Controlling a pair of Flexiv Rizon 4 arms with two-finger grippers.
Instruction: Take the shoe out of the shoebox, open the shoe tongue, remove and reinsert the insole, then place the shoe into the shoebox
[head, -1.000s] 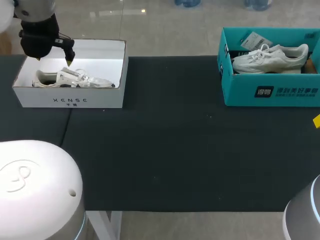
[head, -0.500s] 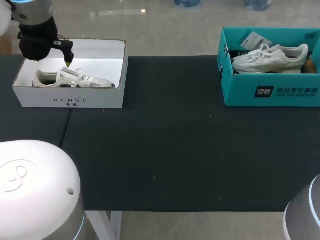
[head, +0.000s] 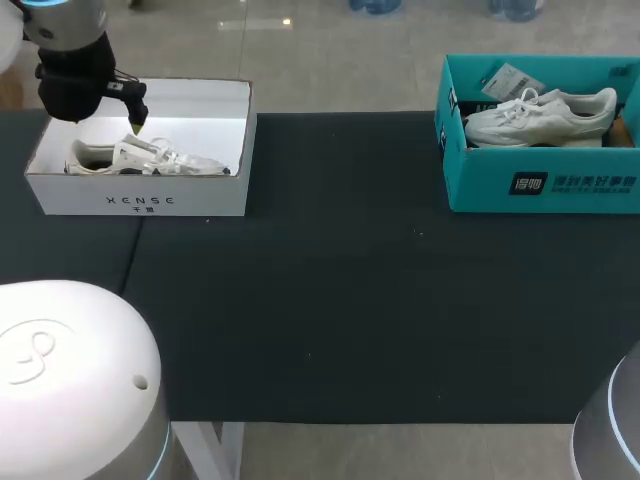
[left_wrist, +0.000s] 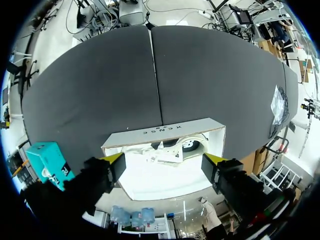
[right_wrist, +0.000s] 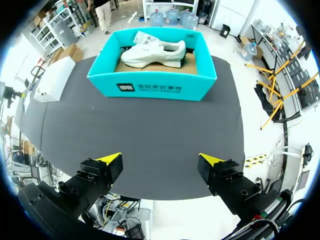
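Note:
A white shoebox (head: 140, 200) stands at the table's back left with a pale sneaker (head: 150, 157) lying in it. My left gripper (head: 133, 122) hangs just above the box's rear part, over the shoe's heel end. In the left wrist view this gripper (left_wrist: 164, 159) is open and the sneaker (left_wrist: 172, 149) lies ahead of it inside the white shoebox (left_wrist: 165, 132), untouched. A teal shoebox (head: 545, 185) at the back right holds a white sneaker (head: 540, 115). My right gripper (right_wrist: 160, 160) is open and empty, well short of the teal shoebox (right_wrist: 152, 87) and its sneaker (right_wrist: 152, 52).
Dark cloth (head: 340, 290) covers the table between the two boxes. Paper tags (head: 510, 80) lie in the teal box behind the shoe. The table's front edge (head: 380, 422) runs near my arm bases.
My left gripper has stayed in place over the white box. The yellow tip of my right gripper, seen earlier at the head view's right edge, has left that view.

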